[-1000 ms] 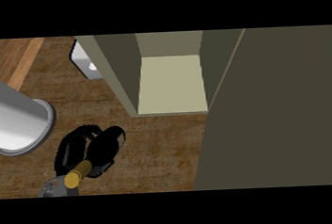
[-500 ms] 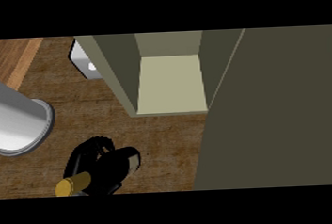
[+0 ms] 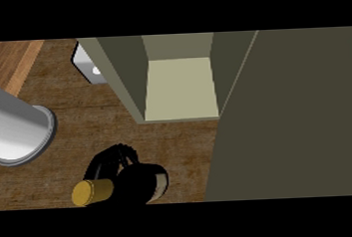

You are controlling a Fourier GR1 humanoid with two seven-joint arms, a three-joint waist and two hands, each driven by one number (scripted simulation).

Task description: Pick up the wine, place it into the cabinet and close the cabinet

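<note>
The wine (image 3: 94, 192) is being gripped by a black hand (image 3: 126, 175) with fingers curled round it, apparently the left, in front of the open cabinet (image 3: 179, 88). The bottle could be knocked against the cabinet's front edge if it is being lifted too low or tilted.

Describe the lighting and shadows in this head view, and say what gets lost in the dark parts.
Head view: even, soft light, no glare; the lit side of the grey cylinder is brightest, ahead of the pale floor of the open olive cabinet; the cabinet's open door panel is flat and dim; the black hand merges with the dark wine bottle with a gold cap, so their outlines blur together; the grey cylinder shows smooth shading.
</note>
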